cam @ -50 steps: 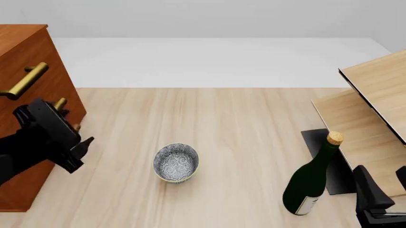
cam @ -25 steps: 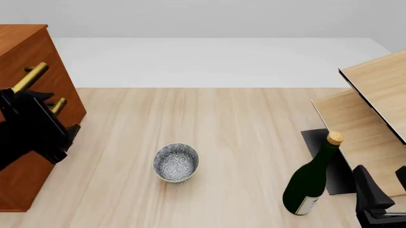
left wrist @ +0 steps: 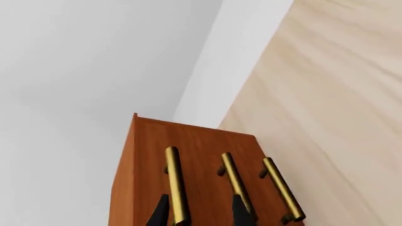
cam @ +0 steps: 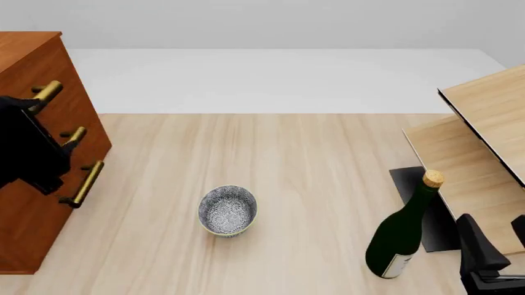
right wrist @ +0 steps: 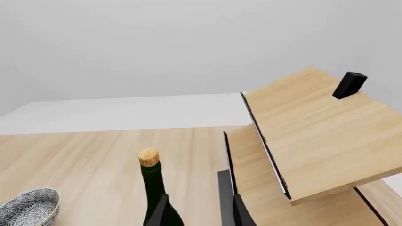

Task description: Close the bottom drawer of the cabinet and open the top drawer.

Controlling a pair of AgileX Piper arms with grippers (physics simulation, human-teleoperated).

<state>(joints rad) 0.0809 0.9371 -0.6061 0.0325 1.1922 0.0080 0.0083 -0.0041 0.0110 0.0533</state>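
We see the left gripper (left wrist: 199,213) right at the cabinet (cam: 37,147) front, fingertips (left wrist: 162,214) spread, near the top drawer (left wrist: 150,165) handle but not yet around it — the brass bar shows close to them in the wrist view. The bottom drawer (cam: 49,212) sits below the gripper, front flush w/ the other drawers, handle showing just under the arm. The right gripper (right wrist: 199,213) hangs low, well apart from the cabinet, fingers parted w/ nothing between them; a green bottle (cam: 402,236) stands just ahead of it, a pale rack (cam: 484,153) beside — a patterned bowl (cam: 227,211) rests mid tabletop (cam: 271,160), between both grippers.
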